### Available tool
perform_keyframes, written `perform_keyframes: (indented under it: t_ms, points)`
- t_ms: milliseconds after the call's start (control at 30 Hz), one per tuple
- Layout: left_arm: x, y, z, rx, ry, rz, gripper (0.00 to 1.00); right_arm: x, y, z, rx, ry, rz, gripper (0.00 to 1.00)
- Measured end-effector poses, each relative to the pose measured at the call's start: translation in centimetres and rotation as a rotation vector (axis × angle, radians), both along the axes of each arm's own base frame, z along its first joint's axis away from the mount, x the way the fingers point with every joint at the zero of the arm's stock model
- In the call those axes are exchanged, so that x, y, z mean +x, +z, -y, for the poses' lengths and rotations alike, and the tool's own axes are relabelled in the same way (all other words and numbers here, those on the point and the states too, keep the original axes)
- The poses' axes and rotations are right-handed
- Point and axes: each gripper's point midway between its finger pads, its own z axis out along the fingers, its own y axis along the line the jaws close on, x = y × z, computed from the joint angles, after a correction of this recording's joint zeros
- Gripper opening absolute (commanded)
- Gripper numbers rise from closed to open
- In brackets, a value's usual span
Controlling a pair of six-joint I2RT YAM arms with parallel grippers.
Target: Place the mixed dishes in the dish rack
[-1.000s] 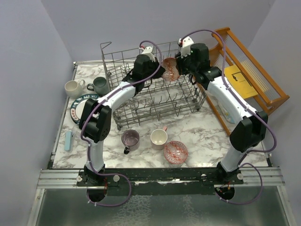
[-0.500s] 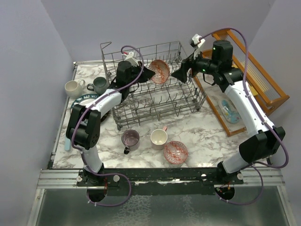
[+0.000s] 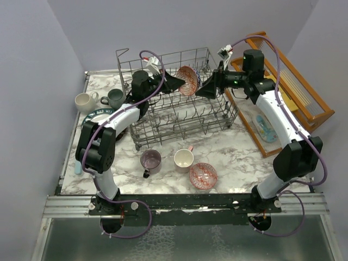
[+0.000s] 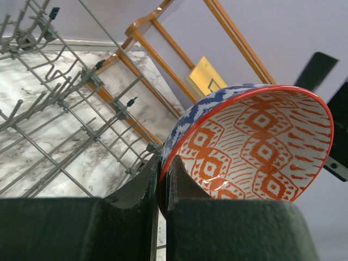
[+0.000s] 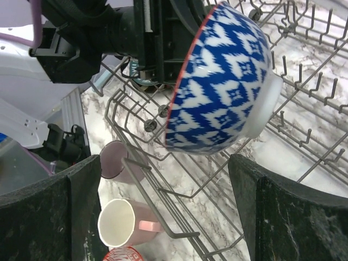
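Worktop front: the marble worktop [image 3: 234, 152] carries three dishes not yet loaded, a second bowl [image 3: 203, 175] with its mouth up, a cream mug [image 3: 183, 160] with a pink handle and a purple mug [image 3: 150, 161], all just in front of the rack.

Worktop left: plate [image 3: 92, 122] with a dark rim lies partly under the left arm; behind it a white mug [image 3: 83, 101] and a grey-green mug [image 3: 115, 98] stand side by side beside the rack's left wall.

Dish rack: grey wire dish rack [image 3: 179, 117] with rows of upright tines [image 5: 304, 98]; no dish appears seated among them.

Left tool: the left tool [image 4: 161, 168] is pinching the lower rim of the held bowl [image 4: 255, 147], one finger inside and one outside. This rim grip probably lets the bowl go down on edge between tines.

Held bowl: red and white inside, blue and white outside [image 5: 223, 81], tilted on edge above the far part of the rack [image 3: 188, 80], touching no wire that can be seen.

Right tool: the right tool [image 5: 163, 163] is spread wide, holds nothing and faces the bowl's outer side from just beside it [image 3: 205, 88], apparently clear of it or ready to steady it.

Background right: orange-brown wooden rack [image 3: 304, 103], no part of the load.
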Motion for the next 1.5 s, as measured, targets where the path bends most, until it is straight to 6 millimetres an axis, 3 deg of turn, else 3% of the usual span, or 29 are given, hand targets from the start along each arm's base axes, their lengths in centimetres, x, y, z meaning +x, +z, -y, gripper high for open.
perform_keyframes:
  t_ms: [300, 633, 900, 1033, 1333, 1400, 1500]
  points:
    - [-0.7, 0.3, 0.9, -0.044, -0.06, -0.012, 0.0, 1.6, -1.5, -0.7, 0.006, -0.011, -0.083, 1.0]
    - [-2.0, 0.6, 2.9, -0.08, -0.121, -0.019, 0.0, 2.4, -0.9, -1.2, 0.017, -0.023, -0.082, 1.0]
    - [-1.7, 0.7, 3.2, -0.102, -0.117, -0.032, 0.0, 2.8, -0.9, -1.6, 0.008, -0.052, -0.078, 1.0]
    - [-1.5, 0.5, 3.3, -0.107, -0.111, -0.04, 0.0, 3.1, -1.1, -1.6, 0.0, -0.071, -0.077, 0.92]
    - [-1.0, -0.1, 3.3, -0.1, -0.092, -0.058, 0.01, 4.2, -1.9, -1.3, -0.013, -0.128, -0.103, 0.61]
    - [-0.8, -0.3, 3.2, -0.095, -0.079, -0.061, 0.03, 4.5, -2.2, -1.2, -0.017, -0.146, -0.112, 0.48]
    - [-0.5, -0.7, 3.2, -0.092, -0.066, -0.066, 0.07, 4.9, -2.5, -1.2, -0.022, -0.161, -0.119, 0.47]
